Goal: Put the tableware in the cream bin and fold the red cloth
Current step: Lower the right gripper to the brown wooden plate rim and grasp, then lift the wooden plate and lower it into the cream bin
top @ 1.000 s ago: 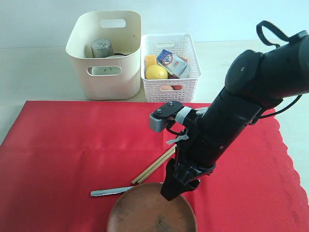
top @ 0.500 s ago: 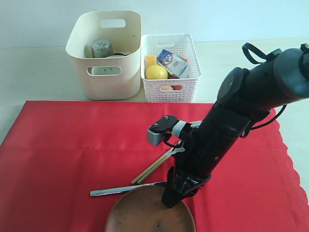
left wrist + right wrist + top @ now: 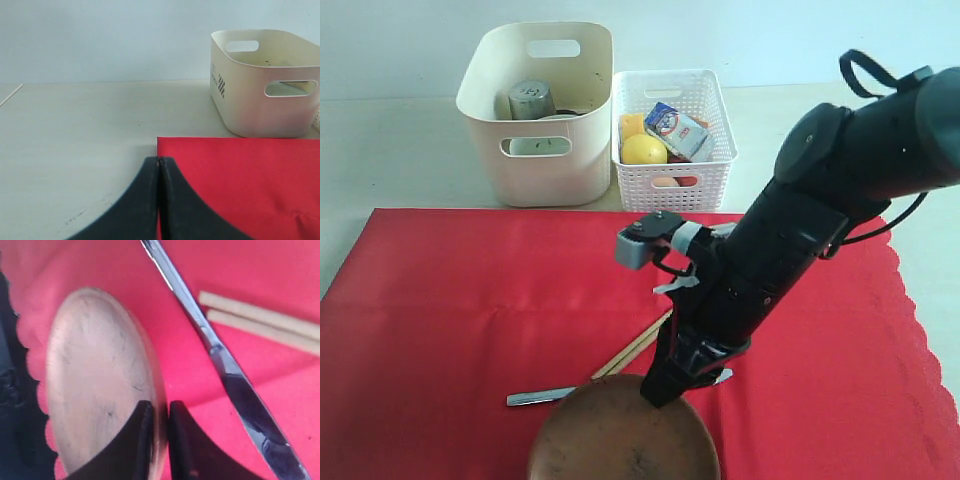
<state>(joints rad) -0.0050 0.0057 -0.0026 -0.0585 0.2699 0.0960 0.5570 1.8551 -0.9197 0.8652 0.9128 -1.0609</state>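
Exterior view: cup [image 3: 532,100] (in cream bin [image 3: 552,178])

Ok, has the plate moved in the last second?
Yes. The plate has shifted slightly left, covering more of the knife, which stayed put.

The bin [image 3: 555,180], cup [image 3: 531,99] inside, stands far left with the basket [image 3: 670,195] just right of it, both behind the cloth [image 3: 450,320]. Near on the cloth is the plate [image 3: 610,440], with the knife [image 3: 545,397] and chopsticks [image 3: 638,345] just behind it.
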